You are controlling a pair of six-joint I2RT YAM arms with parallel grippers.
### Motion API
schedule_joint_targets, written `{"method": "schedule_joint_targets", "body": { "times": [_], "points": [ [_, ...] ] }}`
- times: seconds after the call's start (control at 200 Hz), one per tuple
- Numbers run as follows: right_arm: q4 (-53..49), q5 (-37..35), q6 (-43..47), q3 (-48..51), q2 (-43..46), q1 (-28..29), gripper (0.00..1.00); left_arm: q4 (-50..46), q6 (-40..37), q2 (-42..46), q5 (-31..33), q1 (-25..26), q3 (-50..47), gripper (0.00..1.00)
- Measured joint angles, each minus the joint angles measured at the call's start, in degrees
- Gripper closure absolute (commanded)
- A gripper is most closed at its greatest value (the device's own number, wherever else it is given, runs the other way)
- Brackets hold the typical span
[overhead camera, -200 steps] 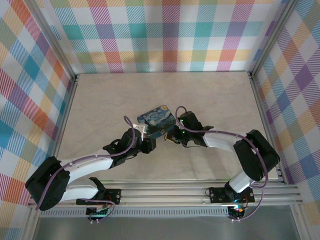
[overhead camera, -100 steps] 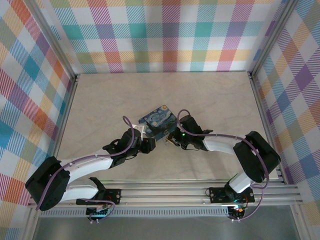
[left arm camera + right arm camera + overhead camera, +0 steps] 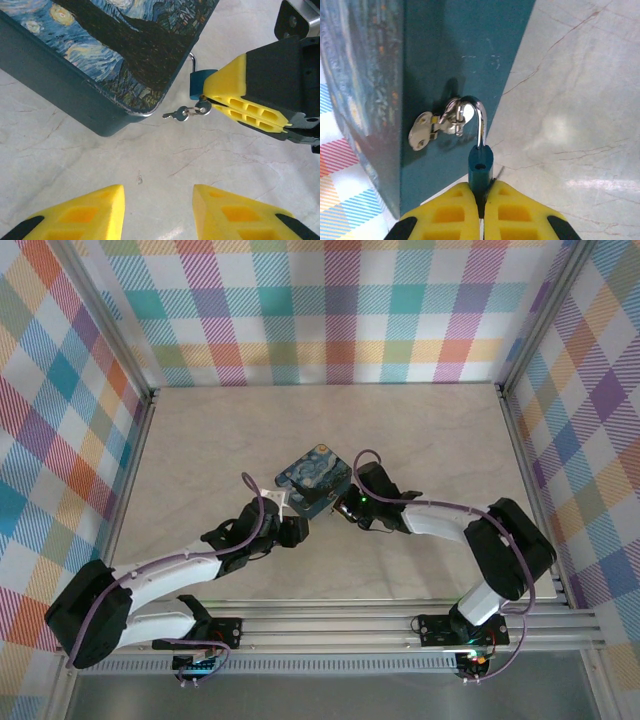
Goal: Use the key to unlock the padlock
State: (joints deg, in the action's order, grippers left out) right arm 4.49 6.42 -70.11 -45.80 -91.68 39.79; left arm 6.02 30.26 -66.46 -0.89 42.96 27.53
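Observation:
The small blue-bodied padlock [image 3: 480,167] hangs by its silver shackle [image 3: 479,117] from the hasp [image 3: 432,127] on the side of the starry-print tin box [image 3: 455,50]. One shackle end is out of the body and its hole shows. My right gripper [image 3: 481,192] is shut at the padlock's base, pinching the key [image 3: 202,106]. A ring with a second small key [image 3: 172,115] dangles from it. My left gripper [image 3: 157,210] is open over bare tabletop, short of the box corner [image 3: 142,107], with nothing between its fingers. From above, both grippers meet at the box's near edge [image 3: 320,508].
The tin box [image 3: 313,480] sits mid-table on the marble surface [image 3: 200,440]. Plaid walls with metal rails [image 3: 135,470] close in the left, right and back sides. Open tabletop lies behind the box and to either side.
The tin box has turned slightly and shifted a little toward the back. My right gripper moved with it, slightly toward the back. My left gripper stays open.

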Motion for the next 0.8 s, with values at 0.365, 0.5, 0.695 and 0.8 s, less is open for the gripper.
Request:
{"method": "schedule_joint_targets", "body": {
  "times": [0.365,0.5,0.695,0.8],
  "points": [
    [-2.1,-1.73,-0.02,-4.79,-4.61,0.04,1.0,-4.46,-0.04,1.84,0.15,-0.92,0.15,0.57],
    [-2.84,-3.41,-0.17,-5.62,-4.63,0.04,1.0,-6.4,-0.09,2.14,0.24,-1.68,1.01,0.56],
    [-4.79,-6.6,0.92,-10.84,-6.58,0.04,1.0,-8.28,-0.52,2.58,0.52,-2.84,3.34,0.54],
    [-4.68,-7.76,1.14,-11.65,-7.52,0.04,1.0,-9.16,-0.55,2.69,0.52,-3.13,3.91,0.52]
  ]
}}
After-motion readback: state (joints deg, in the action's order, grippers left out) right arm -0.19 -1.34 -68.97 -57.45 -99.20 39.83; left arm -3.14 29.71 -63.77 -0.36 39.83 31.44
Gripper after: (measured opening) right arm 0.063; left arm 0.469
